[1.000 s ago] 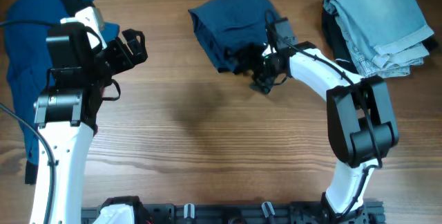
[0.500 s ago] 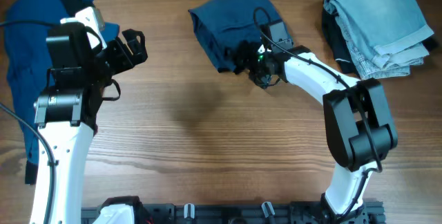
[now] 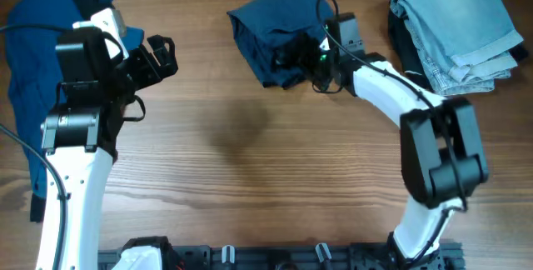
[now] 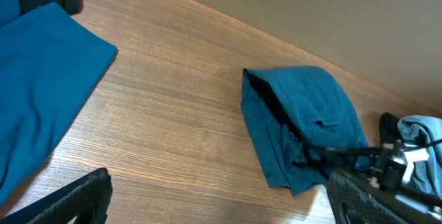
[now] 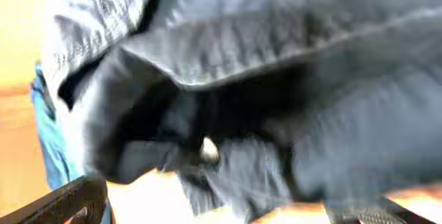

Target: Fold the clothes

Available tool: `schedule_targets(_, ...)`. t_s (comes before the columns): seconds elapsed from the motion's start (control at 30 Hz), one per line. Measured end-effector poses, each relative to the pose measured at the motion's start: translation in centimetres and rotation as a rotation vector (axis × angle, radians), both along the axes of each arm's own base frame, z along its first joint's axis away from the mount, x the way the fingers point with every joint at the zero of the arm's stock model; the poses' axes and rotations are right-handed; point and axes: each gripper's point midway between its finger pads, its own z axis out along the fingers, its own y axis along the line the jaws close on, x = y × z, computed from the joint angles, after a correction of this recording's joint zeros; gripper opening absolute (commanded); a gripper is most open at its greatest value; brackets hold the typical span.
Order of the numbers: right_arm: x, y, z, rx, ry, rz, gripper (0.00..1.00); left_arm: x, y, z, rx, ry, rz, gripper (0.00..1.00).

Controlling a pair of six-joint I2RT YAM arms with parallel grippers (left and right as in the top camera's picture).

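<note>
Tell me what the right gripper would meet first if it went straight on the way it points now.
The dark blue garment. The right gripper points into its edge, and its folds fill the wrist view; whether they already touch is unclear.

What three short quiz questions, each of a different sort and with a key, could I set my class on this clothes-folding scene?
1. True or false: the right pincer is at the near edge of the dark blue garment.
2. Which cloth lies at the far end of the table, on the right arm's side? A) pale jeans B) red towel C) white sock
3. Short answer: which pincer hangs over bare wood, touching no cloth?

Key: 1 true; 2 A; 3 the left pincer.
</note>
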Motion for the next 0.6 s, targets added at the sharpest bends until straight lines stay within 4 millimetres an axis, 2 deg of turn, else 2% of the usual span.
schedule_targets(0.03,-0.6,-0.3,1.0,-0.005,0.009,-0.008,1.00,0.0,0.0,0.0,0.000,0.002,0.000,1.00)
schedule_targets(0.07,-0.9,-0.9,2.8,-0.013,-0.001,-0.041,1.00,0.0,0.0,0.0,0.000,0.002,0.000,1.00)
schedule_targets(0.13,-0.7,-1.6,5.1,-0.022,-0.044,-0.083,1.00,0.0,0.0,0.0,0.000,0.001,0.000,1.00)
schedule_targets(0.17,-0.4,-2.1,5.6,-0.042,-0.062,-0.115,1.00,0.0,0.0,0.0,0.000,0.001,0.000,1.00)
schedule_targets(0.23,0.0,-3.0,5.0,-0.080,-0.060,-0.155,1.00,0.0,0.0,0.0,0.000,0.001,0.000,1.00)
schedule_targets(0.4,1.4,-4.4,0.9,-0.174,-0.046,-0.217,1.00,0.0,0.0,-0.1,0.000,0.002,0.000,1.00)
schedule_targets(0.47,2.2,-4.6,0.4,-0.189,-0.069,-0.229,0.99,0.0,0.0,-0.1,0.000,0.002,0.000,1.00)
schedule_targets(0.53,1.9,-4.8,-0.3,-0.205,-0.049,-0.231,1.00,0.0,0.0,-0.1,0.000,0.005,-0.001,1.00)
schedule_targets(0.6,0.3,-5.4,-1.7,-0.243,0.031,-0.224,1.00,-0.1,0.0,-0.2,0.000,0.009,0.000,1.00)
